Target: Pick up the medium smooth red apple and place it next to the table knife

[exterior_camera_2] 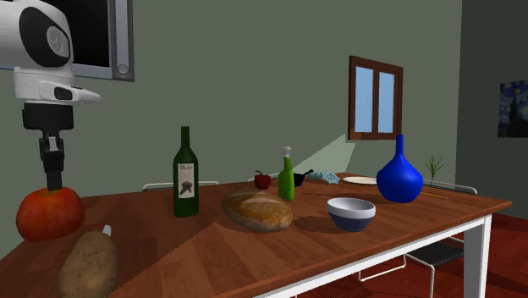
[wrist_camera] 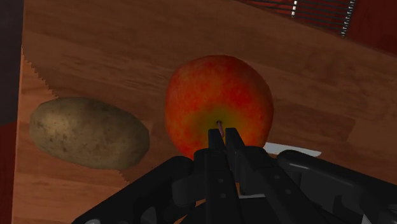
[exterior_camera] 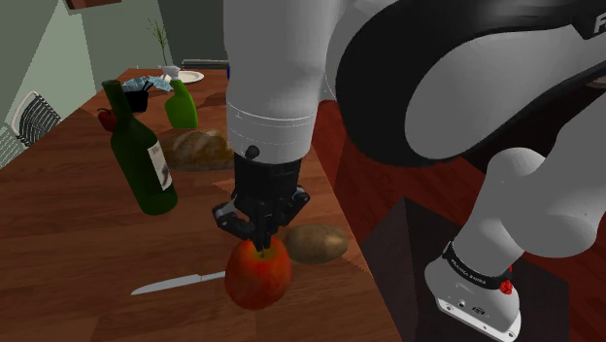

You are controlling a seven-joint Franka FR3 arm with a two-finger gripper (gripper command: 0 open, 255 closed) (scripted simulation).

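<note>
Up close, the wrist view shows the gripper (wrist_camera: 222,137) with its 2 black fingers drawn together on the stem at the top of the red apple (wrist_camera: 216,102). A potato (wrist_camera: 89,132) sits just beside the fruit, and a sliver of the knife (wrist_camera: 289,148) shows on the other side. From the shoulder view, the apple is between the knife's tip and the potato, near the edge of the wooden table (exterior_camera: 68,223). The second exterior view adds a blue vase (exterior_camera_2: 398,173), a bowl (exterior_camera_2: 351,213), a loaf (exterior_camera_2: 256,210) and a window (exterior_camera_2: 375,100). On the wine bottle (exterior_camera_2: 186,175) a white label carries a dark figure; its writing is too small to read.
</note>
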